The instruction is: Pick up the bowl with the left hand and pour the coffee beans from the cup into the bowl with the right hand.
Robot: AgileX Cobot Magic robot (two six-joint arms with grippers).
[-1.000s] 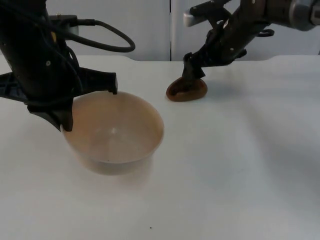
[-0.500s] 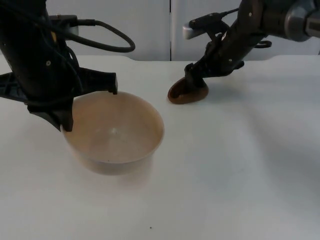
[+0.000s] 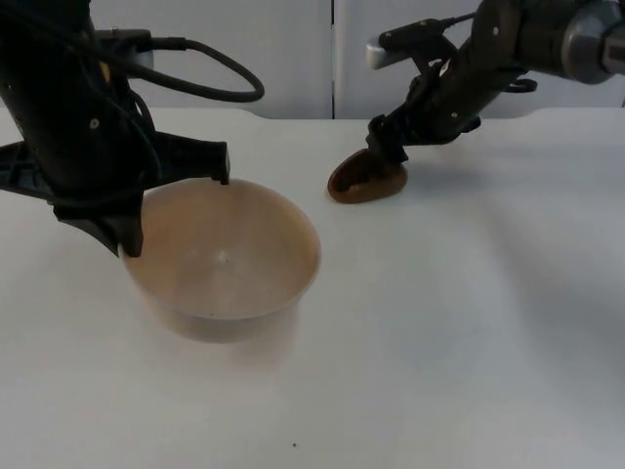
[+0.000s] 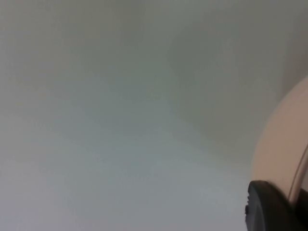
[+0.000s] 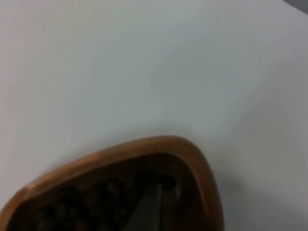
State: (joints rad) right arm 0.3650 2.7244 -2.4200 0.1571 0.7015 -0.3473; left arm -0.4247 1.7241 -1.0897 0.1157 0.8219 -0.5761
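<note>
A white table [image 3: 469,332] ended at a grey wall [image 3: 244,49] along its far edge. The left arm [image 3: 68,117] reached down over the table's left side, and its left gripper [image 3: 132,230] was clamped on the near-left rim of the bowl [image 3: 223,256], one fingertip [image 4: 269,207] pressed against the bowl's pale outer wall. The bowl, wide and beige, sat left of the table's centre. The right arm [image 3: 488,59] came in over the far edge toward the cup [image 3: 366,180], a small brown wooden one near the middle of that edge. The right gripper [image 3: 383,149] was still partly open at the cup's rim, one finger inside it. Dark coffee beans [image 5: 86,207] lay in the cup.
</note>
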